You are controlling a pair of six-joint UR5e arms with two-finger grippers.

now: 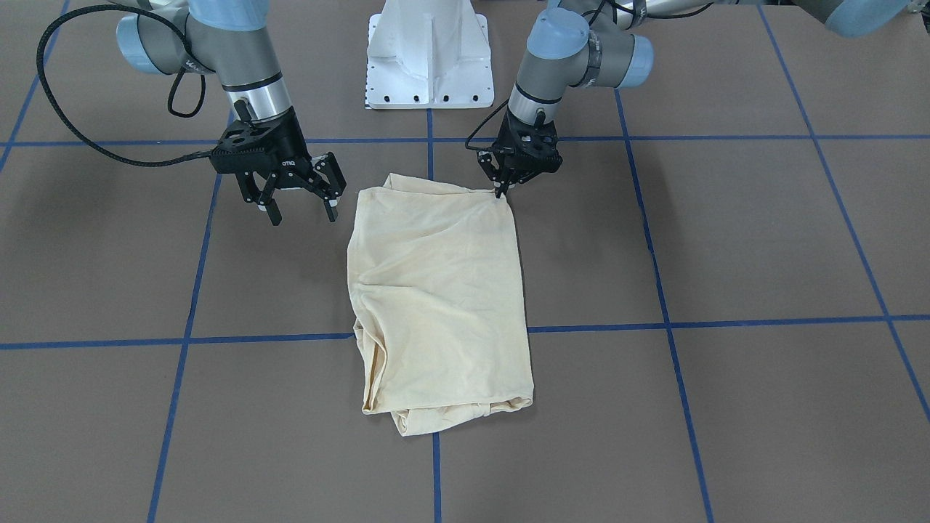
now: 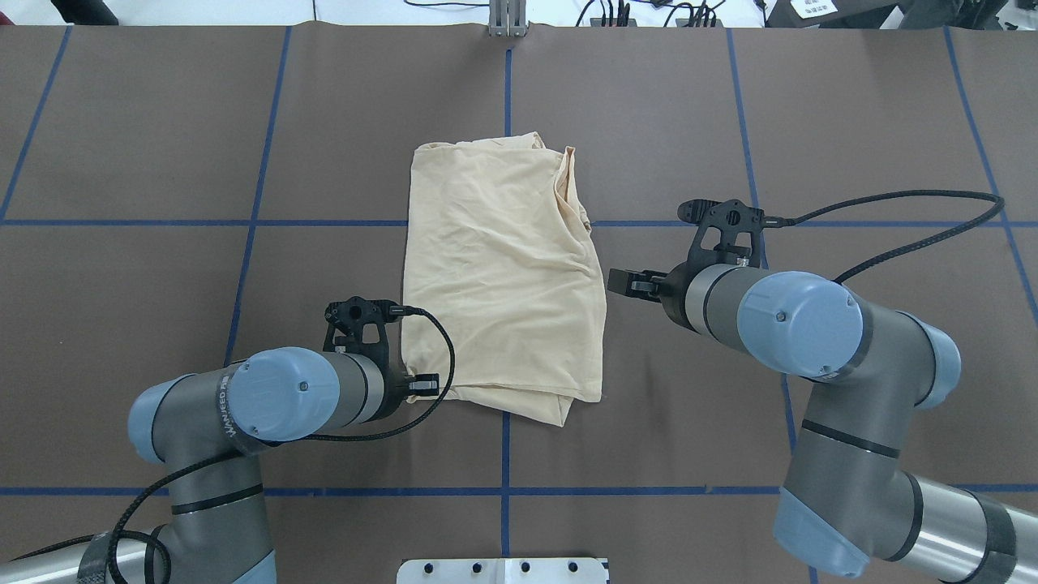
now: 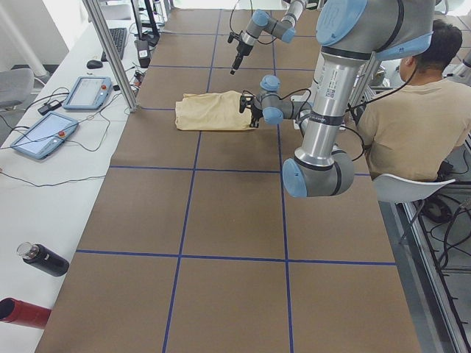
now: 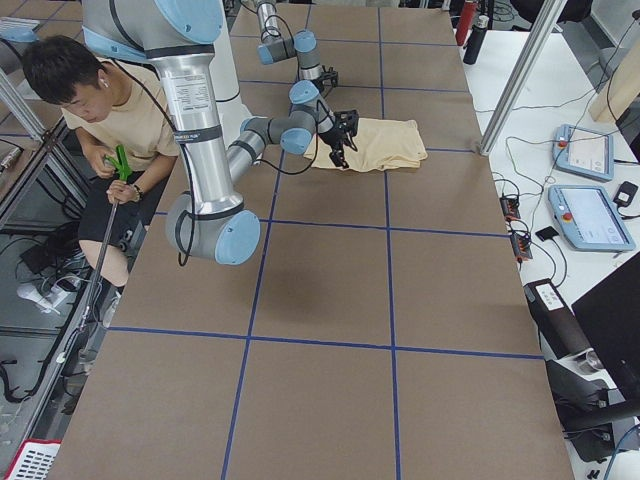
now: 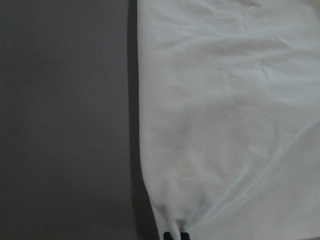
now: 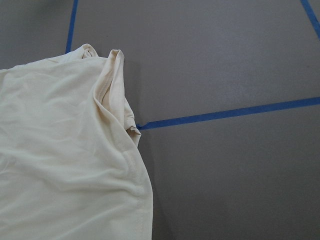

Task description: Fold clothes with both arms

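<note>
Overhead exterior: folded shirt, one corner pinched

The brown table (image 2: 146, 122), gridded with blue tape (image 2: 203, 222), carries the cream shirt (image 2: 503, 268), folded into a rough rectangle at its middle. The left arm (image 2: 276, 397) reaches the shirt's near left corner, where the left gripper (image 1: 501, 190) has its fingers closed on the cloth. The right arm (image 2: 803, 324) stands by the opposite edge; the right gripper (image 1: 303, 212) hangs wide open, empty, just beside the shirt

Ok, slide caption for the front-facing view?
Left arm pinches a corner of the folded pale cream-yellow knit shirt in its jaws; right arm, jaws open, hangs beside it.
</note>
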